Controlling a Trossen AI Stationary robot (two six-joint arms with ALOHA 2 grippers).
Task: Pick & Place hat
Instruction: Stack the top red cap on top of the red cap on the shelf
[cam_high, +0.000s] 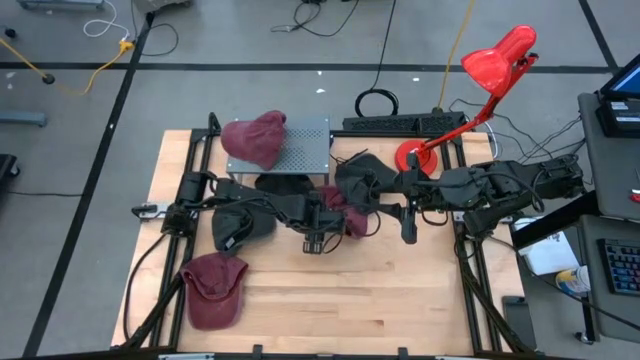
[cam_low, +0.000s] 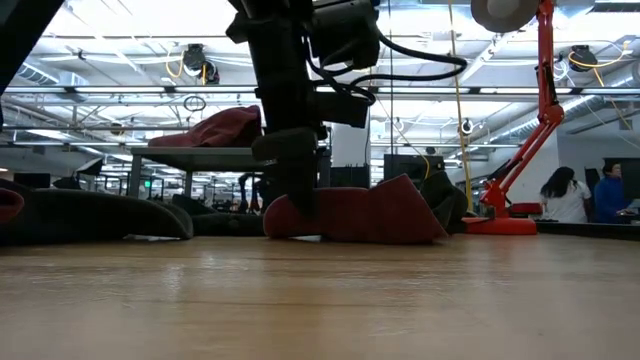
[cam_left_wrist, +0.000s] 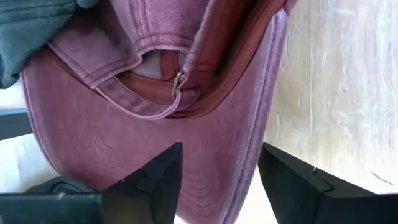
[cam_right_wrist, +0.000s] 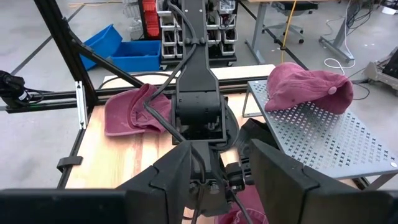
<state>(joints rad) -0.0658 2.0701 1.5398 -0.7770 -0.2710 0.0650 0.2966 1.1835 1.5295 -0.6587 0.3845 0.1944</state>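
Observation:
A maroon hat (cam_high: 349, 216) lies on the wooden table at its middle, underside up, with its strap buckle (cam_left_wrist: 177, 84) showing. My left gripper (cam_left_wrist: 221, 180) points steeply down over it, open, one finger on each side of the brim's edge (cam_left_wrist: 249, 155). In the low view it stands at the hat's end (cam_low: 292, 198). My right gripper (cam_high: 408, 228) hangs open and high above the table right of the hat, with nothing between its fingers (cam_right_wrist: 217, 180). My left gripper comes from above with its open fingers (cam_left_wrist: 155, 180) astride the hat's brim (cam_left_wrist: 211, 168), which lies on the table. I cannot tell whether the fingers touch the brim.
A grey perforated platform (cam_high: 305, 150) at the far middle carries a second maroon hat (cam_high: 256, 138). A third maroon hat (cam_high: 212, 288) lies near left. Dark hats (cam_high: 240, 228) (cam_high: 360, 175) flank the middle one. A red lamp (cam_high: 470, 90) stands far right. Bare wood (cam_high: 380, 300) near right.

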